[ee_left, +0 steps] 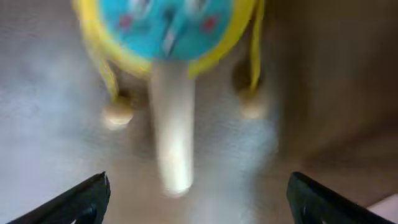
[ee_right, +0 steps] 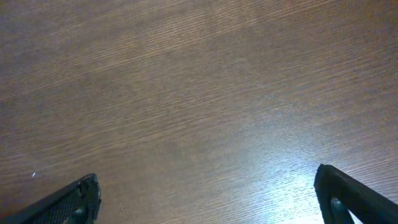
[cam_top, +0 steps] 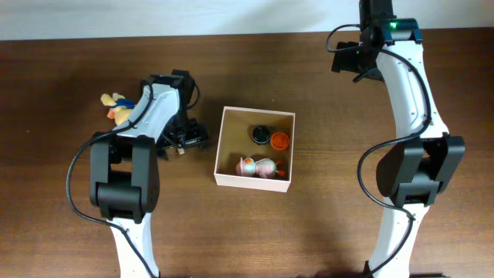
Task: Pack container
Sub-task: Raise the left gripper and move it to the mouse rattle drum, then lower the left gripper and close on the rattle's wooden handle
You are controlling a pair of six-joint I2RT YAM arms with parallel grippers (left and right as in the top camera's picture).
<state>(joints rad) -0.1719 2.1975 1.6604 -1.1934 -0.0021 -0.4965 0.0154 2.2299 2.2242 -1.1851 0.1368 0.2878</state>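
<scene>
So the container (cam_top: 255,148), a square shallow cardboard box with white walls and a tan inside, sits in the middle of the dark wooden table (ee_right: 199,74), between the two arms; it's already got a small black round piece (cam_top: 261,135), an orange round piece (cam_top: 279,140) and a pink-and-white toy (cam_top: 258,167) in it, so packing looks partly done. The left gripper (ee_left: 199,186) sits just left of the box with its jaws spread wide and nothing in them; right in front of it lies a little rattle drum (ee_left: 174,25) with a turquoise face, yellow rim, pale wooden handle and two wooden beads on yellow strings. The handle points straight into the gap, which is probably why the arm lines up that way; it's the thin, easy bit to pinch, though that view is blurry. The right gripper (ee_right: 205,183) is wide open too, holding nothing, parked over bare wood near the back edge, right of the middle; most likely just keeping out of the way. Risk-wise the beads could snag on the box wall.
</scene>
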